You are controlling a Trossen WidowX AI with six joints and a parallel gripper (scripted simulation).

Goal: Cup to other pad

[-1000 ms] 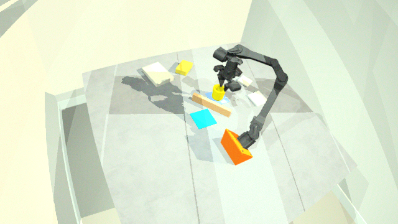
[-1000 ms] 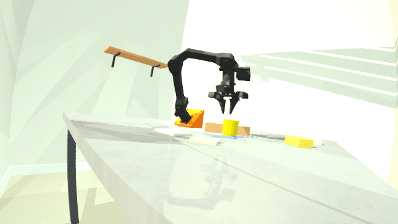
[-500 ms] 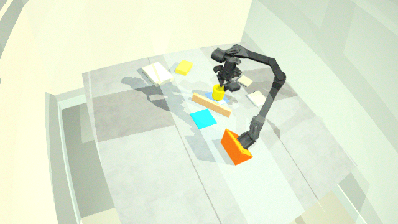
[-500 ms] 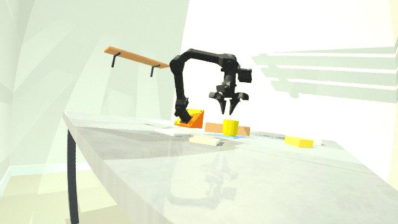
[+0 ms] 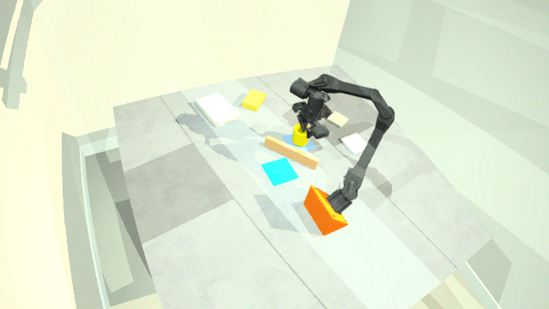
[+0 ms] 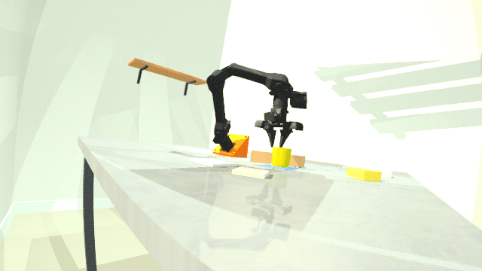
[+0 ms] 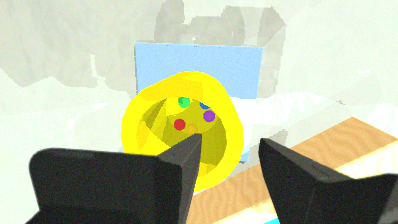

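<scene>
A yellow cup (image 5: 298, 139) (image 6: 281, 158) (image 7: 190, 85) stands upright on the light blue pad (image 5: 310, 147) (image 6: 268, 165) (image 7: 200, 57). Several marbles lie inside it in the wrist view, among them a green marble (image 7: 184, 102), a red marble (image 7: 179, 124) and a purple marble (image 7: 209, 116). The other pad, cyan (image 5: 280, 172) (image 7: 272, 221), is bare. My gripper (image 5: 306, 132) (image 6: 277, 145) (image 7: 230, 143) is partly open, pointing down with its tips near the cup's rim height. In the wrist view one fingertip overlaps the cup's mouth and the other is outside the rim. Nothing is held.
A wooden bar (image 5: 292, 152) (image 6: 260, 156) (image 7: 345, 137) lies between the two pads. A yellow block (image 5: 254, 100) (image 6: 364, 174) and a white block (image 5: 216, 108) lie farther off. A cream block (image 5: 337, 119) (image 6: 250, 172) and a white slab (image 5: 354, 143) lie on the cup's other side.
</scene>
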